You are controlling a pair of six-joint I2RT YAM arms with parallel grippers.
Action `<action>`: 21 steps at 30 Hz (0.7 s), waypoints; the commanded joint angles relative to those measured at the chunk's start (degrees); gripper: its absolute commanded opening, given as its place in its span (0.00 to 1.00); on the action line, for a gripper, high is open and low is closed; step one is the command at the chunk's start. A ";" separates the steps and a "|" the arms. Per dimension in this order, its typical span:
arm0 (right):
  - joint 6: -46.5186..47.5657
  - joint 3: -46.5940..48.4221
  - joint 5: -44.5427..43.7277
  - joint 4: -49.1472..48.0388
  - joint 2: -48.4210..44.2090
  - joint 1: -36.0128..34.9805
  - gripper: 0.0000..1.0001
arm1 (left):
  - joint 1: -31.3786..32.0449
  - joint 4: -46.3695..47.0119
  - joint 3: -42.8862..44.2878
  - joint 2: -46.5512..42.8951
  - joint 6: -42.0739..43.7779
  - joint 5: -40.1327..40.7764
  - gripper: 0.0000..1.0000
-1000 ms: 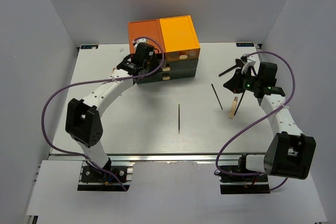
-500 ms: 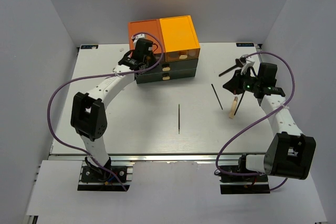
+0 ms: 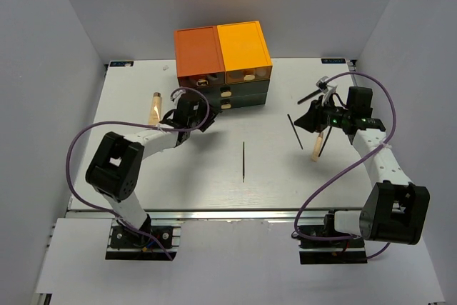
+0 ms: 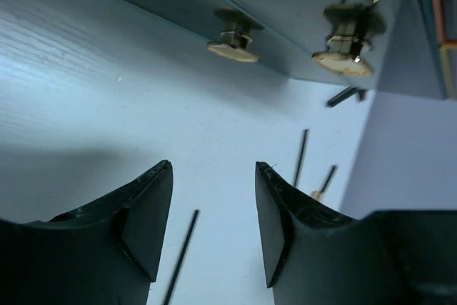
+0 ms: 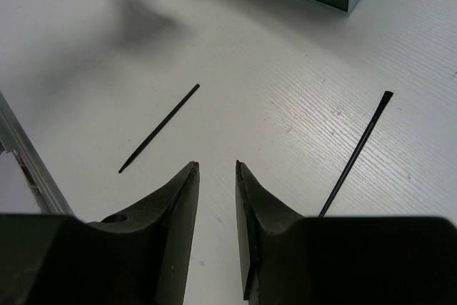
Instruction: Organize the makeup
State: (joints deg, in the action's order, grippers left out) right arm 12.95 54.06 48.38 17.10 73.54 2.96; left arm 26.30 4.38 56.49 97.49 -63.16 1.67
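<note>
Nearest, one thin black stick (image 3: 243,161) lies alone mid-table. The left gripper (image 4: 214,169) has drawn back from the drawer box (image 3: 223,62), with its jaws apart and empty; a beige tube (image 3: 154,106) lies just to its left. The right gripper (image 5: 218,167) has opened a little over a second stick (image 5: 355,155) and holds nothing. I judge that most of the makeup is not yet sorted.

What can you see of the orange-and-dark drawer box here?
The orange-and-dark drawer box stands upright at the far middle of the white table, resting on it. Top tier: two units, darker orange left, lighter orange right. Below, dark drawers with small beige knobs, seemingly shut. It looks like plastic. Nothing else touches it.
</note>
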 commanded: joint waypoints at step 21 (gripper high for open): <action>1.55 -0.19 -0.39 0.21 -0.94 -0.15 0.34 | -0.20 27.69 6.35 14.12 -21.91 3.16 0.66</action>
State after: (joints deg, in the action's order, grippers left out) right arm 13.67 53.82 47.75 17.10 73.54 2.96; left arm 26.46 29.91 61.04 111.02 -80.42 3.36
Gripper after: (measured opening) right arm 0.333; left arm 0.662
